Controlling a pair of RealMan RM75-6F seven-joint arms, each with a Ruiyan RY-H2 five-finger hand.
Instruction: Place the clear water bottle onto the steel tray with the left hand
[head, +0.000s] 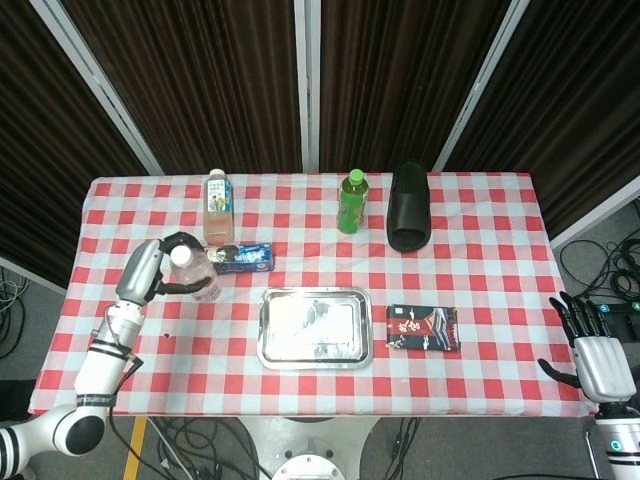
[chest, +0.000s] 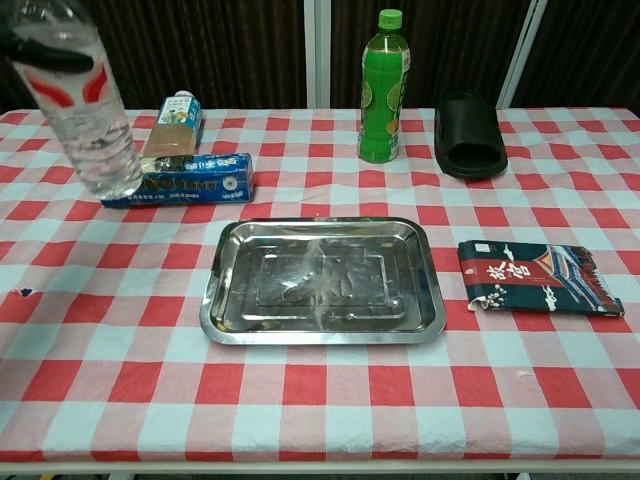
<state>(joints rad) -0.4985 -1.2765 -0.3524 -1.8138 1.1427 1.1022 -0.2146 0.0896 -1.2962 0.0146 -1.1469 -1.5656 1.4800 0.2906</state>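
Clear water bottle (chest: 85, 110) (seemingly lifted) gripped by left hand (head: 150, 271), left of steel tray (head: 315, 357).

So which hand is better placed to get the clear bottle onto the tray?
Left. The left hand already grips the clear water bottle, just left of the steel tray. The right hand sits off the table's far right edge, holding nothing.
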